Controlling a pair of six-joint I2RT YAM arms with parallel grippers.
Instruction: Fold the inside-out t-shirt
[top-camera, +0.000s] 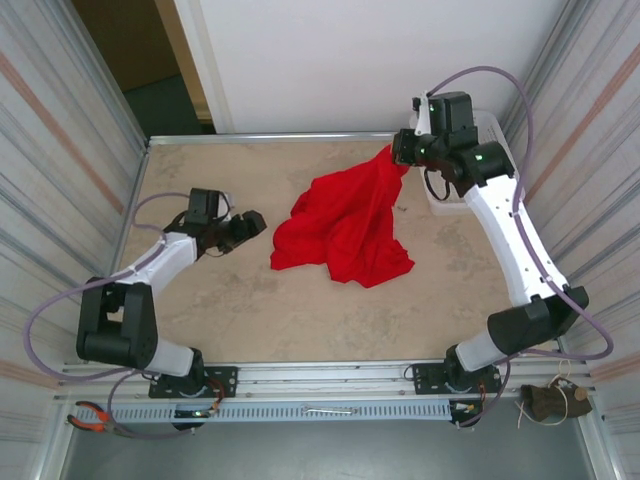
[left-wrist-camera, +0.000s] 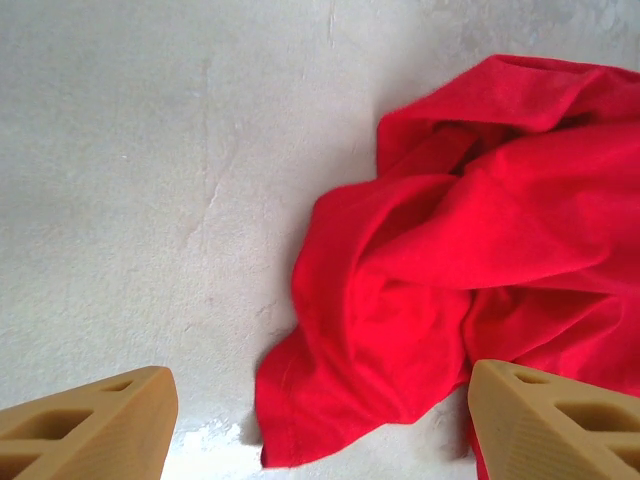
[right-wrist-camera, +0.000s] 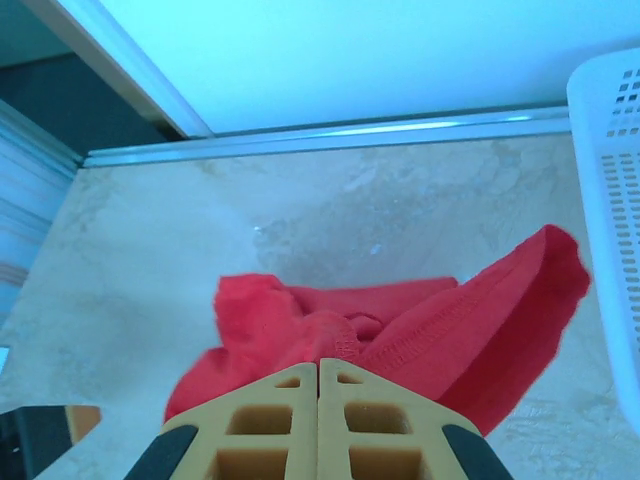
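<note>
the right gripper (right-wrist-camera: 318, 368) is closed on a hem of the red t-shirt (top-camera: 345, 225), at 2 o'clock of the heap; the left gripper (top-camera: 250, 222) hangs open at 9 o'clock.

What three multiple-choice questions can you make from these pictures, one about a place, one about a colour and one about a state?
1. Where on the table is the white mesh basket?
A. far right side
B. near left corner
C. middle

2. What colour is the t-shirt?
A. blue
B. red
C. green

3. In what state is the right gripper?
A. open over bare table
B. shut on the t-shirt's hem
C. shut on the basket rim

Answers:
1 A: in the top view the basket stands at the table's far right edge.
2 B: the cloth is bright red in every view.
3 B: the right wrist view shows the fingers closed together, with the stitched hem pinched at their tips.
</note>
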